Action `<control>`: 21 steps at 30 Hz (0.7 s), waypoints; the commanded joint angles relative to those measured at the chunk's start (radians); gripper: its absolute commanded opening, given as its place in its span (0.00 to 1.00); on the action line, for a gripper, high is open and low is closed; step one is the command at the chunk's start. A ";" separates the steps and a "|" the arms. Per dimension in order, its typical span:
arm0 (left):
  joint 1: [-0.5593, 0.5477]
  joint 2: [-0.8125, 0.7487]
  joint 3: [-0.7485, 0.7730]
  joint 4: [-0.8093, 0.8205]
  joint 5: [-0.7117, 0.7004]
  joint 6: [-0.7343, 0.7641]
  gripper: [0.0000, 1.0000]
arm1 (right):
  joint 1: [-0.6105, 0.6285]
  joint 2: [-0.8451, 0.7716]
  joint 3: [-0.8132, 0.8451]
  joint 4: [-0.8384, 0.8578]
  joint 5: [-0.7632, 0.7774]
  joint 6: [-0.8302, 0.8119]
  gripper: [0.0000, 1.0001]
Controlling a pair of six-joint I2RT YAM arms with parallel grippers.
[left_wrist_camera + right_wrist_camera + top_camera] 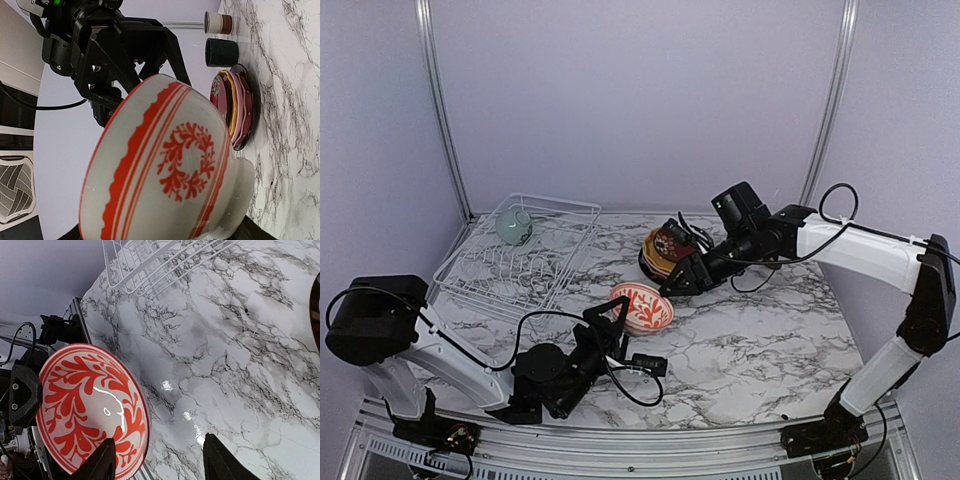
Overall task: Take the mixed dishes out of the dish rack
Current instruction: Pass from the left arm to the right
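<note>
Seeing left gripper (615, 322) clamped on tilted red-and-white bowl (642, 307), lower centre. Reading right gripper (157, 440) as spread, rim of that bowl between, over marble surface (240, 355). Spotted plate stack (665, 252) mid-frame. Found dish rack (520, 255) upper left, pale green bowl (513, 227) inside.

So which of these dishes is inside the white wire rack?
The pale green dish, in the rack's far corner. The red-patterned bowl and the plate stack are both outside it.
</note>
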 commanded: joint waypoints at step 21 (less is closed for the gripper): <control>-0.006 0.052 0.019 0.365 0.000 0.055 0.57 | 0.049 0.070 0.041 -0.010 0.041 -0.011 0.00</control>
